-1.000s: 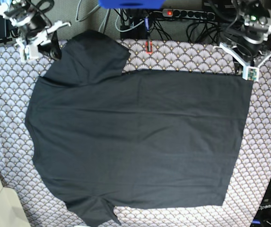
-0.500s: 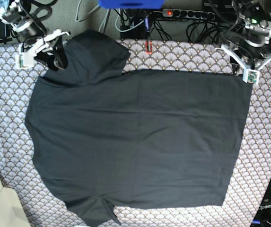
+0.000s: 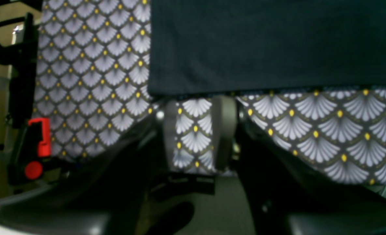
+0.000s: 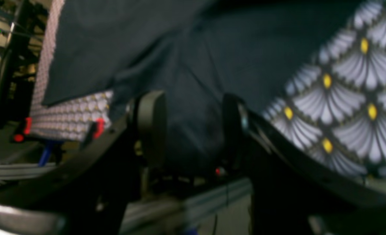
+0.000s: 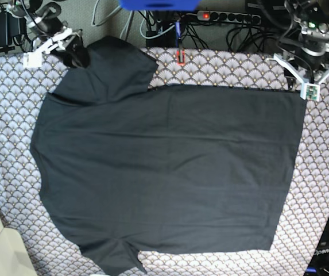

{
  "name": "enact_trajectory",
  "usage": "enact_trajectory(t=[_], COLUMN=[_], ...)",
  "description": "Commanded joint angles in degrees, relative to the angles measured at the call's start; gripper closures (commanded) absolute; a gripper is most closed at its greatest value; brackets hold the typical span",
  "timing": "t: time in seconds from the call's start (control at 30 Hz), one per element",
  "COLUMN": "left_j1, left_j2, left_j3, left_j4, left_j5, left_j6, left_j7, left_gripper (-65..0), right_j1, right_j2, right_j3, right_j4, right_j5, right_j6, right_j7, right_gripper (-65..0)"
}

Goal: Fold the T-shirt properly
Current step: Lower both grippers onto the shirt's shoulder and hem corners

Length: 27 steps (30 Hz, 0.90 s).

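Observation:
The black T-shirt (image 5: 164,167) lies spread flat on the patterned tablecloth (image 5: 9,144), sleeves towards the left, hem at the right. My right gripper (image 5: 75,57) sits at the far sleeve's outer edge. In the right wrist view its jaws stand apart (image 4: 191,111) with sleeve cloth (image 4: 186,65) between and beyond them. My left gripper (image 5: 306,87) is at the hem's far corner. In the left wrist view it is open (image 3: 196,104) over bare tablecloth, just short of the shirt's corner (image 3: 271,42).
A power strip (image 5: 227,17) and cables run along the far table edge behind both arms. A red clamp (image 3: 38,137) grips the table edge left of my left gripper. A blue object (image 5: 158,4) hangs at the top centre.
My right gripper has turned and opened, staying about where it was at the sleeve's far edge. My left gripper shifted slightly to the right. The shirt has not moved.

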State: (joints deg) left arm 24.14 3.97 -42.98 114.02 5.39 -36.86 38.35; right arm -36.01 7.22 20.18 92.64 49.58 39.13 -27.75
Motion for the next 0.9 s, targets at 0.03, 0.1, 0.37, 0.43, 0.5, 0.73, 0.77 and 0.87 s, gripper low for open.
enact_trajectory(t=[0.03,0.1,0.37,0.43,0.5,0.73,0.77,0.87], left_j1=[0.08,0.08,-0.8,-1.5,-1.5,-1.42,-1.42,-1.42], left_j2=[-0.32,-0.32,-0.32,-0.32,-0.32,-0.32,-0.32,-0.32], left_j3=[-0.14,-0.14,-2.25,-3.39,-3.92,-4.01,-4.01,-3.92], left_j4=[1.19,1.19,1.19,1.1,1.1,0.93,0.93,0.93], left_j5=[-0.42,-0.33,-0.33,-0.33,-0.33,-0.33,-0.33,-0.33], left_j6=[0.25,0.25,0.25,0.25,0.25,0.25,0.25,0.25], left_j7=[-1.38,-1.38,-1.12,-0.85,-0.85,-0.85,-0.85,-0.85], left_gripper=[-18.6,-18.6,-18.6,-18.6,-18.6,-18.6,-18.6,-18.6], right_j1=[0.8,1.86,2.91,2.91,2.91,2.38,2.38,2.38], right_j2=[1.26,1.26,2.14,2.4,2.49,3.81,3.81,3.9], right_j3=[0.25,0.25,-0.71,-1.68,-1.59,-1.33,-1.24,-1.24], right_j4=[-0.99,-2.66,-5.39,-5.21,-4.95,-4.86,-4.86,-4.86], right_j5=[1.1,1.1,1.1,1.1,1.1,1.1,1.1,1.1], right_j6=[0.87,0.87,0.87,0.87,0.87,0.87,0.87,0.87], right_j7=[-0.16,-0.6,-0.78,-0.78,-0.87,-0.78,-0.78,-0.6], right_gripper=[-29.4,-29.3,-24.9,-21.5,-20.6,-23.9,-24.4,-24.8])
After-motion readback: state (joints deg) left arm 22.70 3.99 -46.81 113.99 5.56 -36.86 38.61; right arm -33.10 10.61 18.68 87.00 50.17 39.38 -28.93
